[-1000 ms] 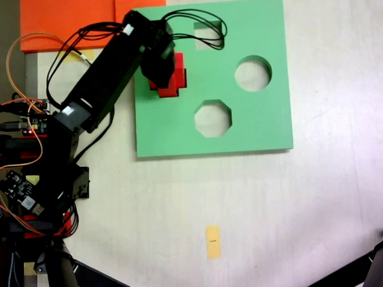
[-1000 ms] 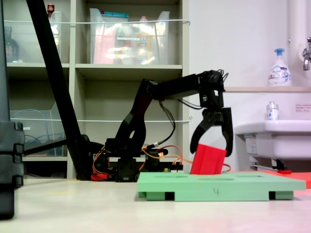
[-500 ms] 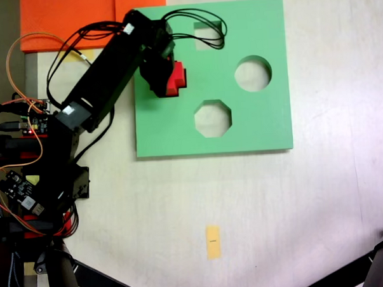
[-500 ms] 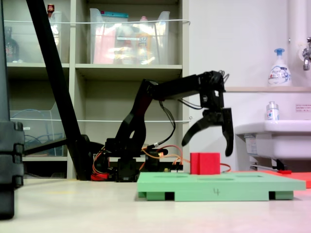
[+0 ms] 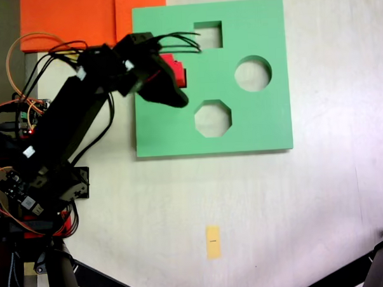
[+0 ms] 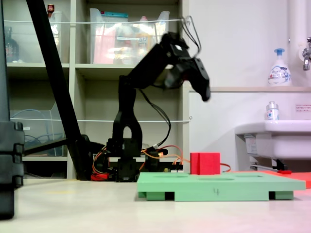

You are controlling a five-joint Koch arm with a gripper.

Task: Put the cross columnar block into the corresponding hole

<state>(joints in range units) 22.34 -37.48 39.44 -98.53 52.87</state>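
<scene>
The red cross columnar block [image 5: 178,68] stands upright on the left part of the green foam board [image 5: 254,125], partly covered from above by the arm. Side on, the block [image 6: 204,163] rises from the board [image 6: 218,184] with nothing touching it. The corresponding hole is hidden under the block and the arm. My gripper [image 5: 180,98] hangs over the board just in front of the block. In the side view the gripper [image 6: 206,93] is well above the block and blurred. Only one tip shows, so its jaws cannot be read.
The board has a square cutout [image 5: 208,35], a round one [image 5: 252,73] and an octagonal one [image 5: 212,118]. An orange foam sheet [image 5: 78,18] lies at top left, a yellow tag [image 5: 212,242] on the table, wiring and boards [image 5: 20,157] at left, tripod legs [image 5: 381,262] in the corners.
The gripper opened and let go of the block, which went from tilted to upright on the board. The arm then lifted high and pulled back from the block.
</scene>
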